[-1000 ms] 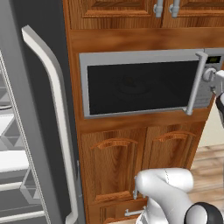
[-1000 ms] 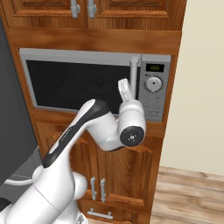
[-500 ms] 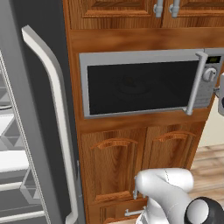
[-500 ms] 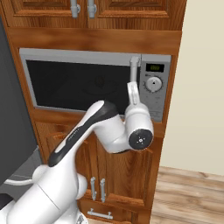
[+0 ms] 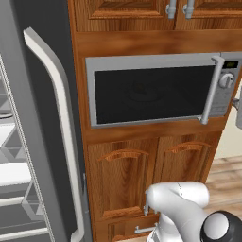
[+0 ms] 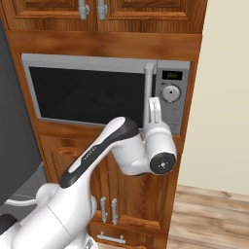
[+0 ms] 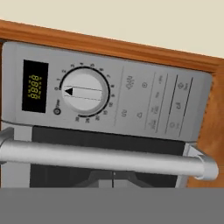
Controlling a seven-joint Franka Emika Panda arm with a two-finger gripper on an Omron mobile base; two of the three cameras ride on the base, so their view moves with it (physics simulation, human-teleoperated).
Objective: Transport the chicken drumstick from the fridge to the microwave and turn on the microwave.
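A white robot arm raises its gripper (image 6: 154,108) to the control panel of the built-in microwave (image 5: 156,90) in a wood-panelled kitchen wall, the jaws clenched on nothing and standing upright just right of the vertical bar handle (image 6: 148,92), below the round knob (image 6: 169,94); closed fingers make a narrow tip, which suits pressing a button rather than gripping. From the camera on the hand, rolled sideways, the panel sits close ahead: the lit yellow display (image 7: 35,86), the knob with its pointer near the start of the dial, and rows of small touch buttons (image 7: 151,105), with the bar handle crossing underneath. The microwave's dark glass door is shut, and the chicken drumstick can be made out faintly through it; the food is already inside. At far left the fridge (image 5: 33,142) stands open, its long pale door handle (image 5: 59,123) swung toward the cabinets and white shelves (image 5: 12,175) visible behind. What seems left is the start press, which calls for a short, square push so the tip does not slide off onto the handle
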